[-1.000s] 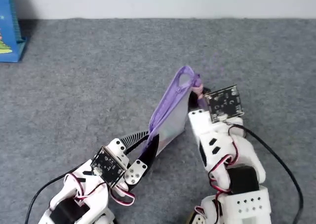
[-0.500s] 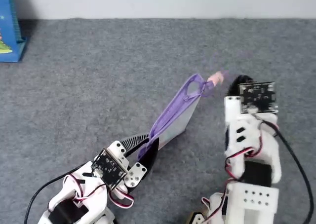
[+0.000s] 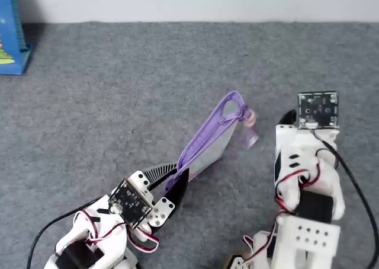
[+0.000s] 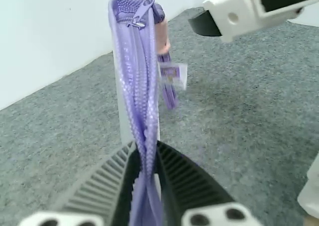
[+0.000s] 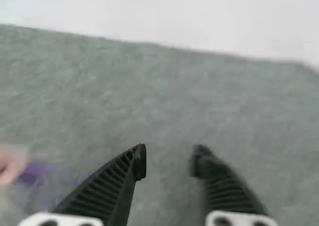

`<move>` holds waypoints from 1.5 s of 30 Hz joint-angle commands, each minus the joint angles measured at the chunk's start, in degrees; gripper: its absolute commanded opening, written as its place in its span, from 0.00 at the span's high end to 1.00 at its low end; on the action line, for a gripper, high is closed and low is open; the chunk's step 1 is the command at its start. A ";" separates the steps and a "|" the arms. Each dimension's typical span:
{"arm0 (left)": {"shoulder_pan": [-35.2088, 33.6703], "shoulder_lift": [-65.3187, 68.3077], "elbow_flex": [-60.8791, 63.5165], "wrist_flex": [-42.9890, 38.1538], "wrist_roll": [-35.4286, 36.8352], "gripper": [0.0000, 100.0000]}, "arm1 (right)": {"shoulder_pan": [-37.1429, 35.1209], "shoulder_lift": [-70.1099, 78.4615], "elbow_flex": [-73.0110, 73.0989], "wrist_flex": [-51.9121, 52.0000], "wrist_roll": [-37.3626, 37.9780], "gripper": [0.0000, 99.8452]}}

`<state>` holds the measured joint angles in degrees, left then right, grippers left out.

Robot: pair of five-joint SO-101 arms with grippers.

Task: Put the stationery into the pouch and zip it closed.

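Seen from the high camera, the purple pouch (image 3: 207, 141) stands on edge at the middle of the grey carpet (image 3: 118, 91), running from near left to far right, its near end pinched in the left gripper (image 3: 172, 179). A pink charm (image 3: 250, 117) and a pale tag (image 3: 251, 140) dangle off its far end. The right arm (image 3: 308, 168) stands to the right, apart from the pouch, with a strip of bare carpet between them. Open carpet stretches left and far to the white wall (image 3: 189, 2); a blue box (image 3: 9, 32) sits at the far left corner

From the left wrist, the ribbed fingers (image 4: 172, 173) are clamped tight on the pouch's zip edge, one each side. The zip looks done up except for a gap beyond the slider, which is near the far end, charm and tag hanging just beside it. The right arm's white casing shows beyond, clear of the pouch

From the right wrist, the right gripper (image 5: 167, 161) is parted with nothing between its jaws, above bare carpet, the wall's edge beyond. A pink and purple blur lies off to one side
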<state>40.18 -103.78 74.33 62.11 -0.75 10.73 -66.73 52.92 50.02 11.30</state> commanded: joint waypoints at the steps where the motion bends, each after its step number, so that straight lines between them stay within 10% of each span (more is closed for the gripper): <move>1: 0.09 -0.62 -1.80 0.70 -0.09 0.99 | -2.86 -2.51 -7.38 9.98 -1.41 0.82; 10: 0.09 -0.62 -1.80 0.88 -0.09 0.99 | -12.88 8.75 -27.16 31.69 -1.93 0.86; 28: 0.09 -0.62 -1.71 0.97 -0.09 0.99 | -27.65 12.09 -29.71 32.48 5.19 0.76; 38: 0.09 -0.62 -1.71 2.11 -0.09 0.99 | -20.88 21.76 -28.92 23.43 5.63 0.76; 45: 0.09 -0.62 -1.71 2.11 -0.09 0.99 | -20.53 23.25 -29.45 21.93 12.22 0.98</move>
<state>40.00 -103.78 73.89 63.16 -0.75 -10.20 -42.99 26.20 73.49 19.38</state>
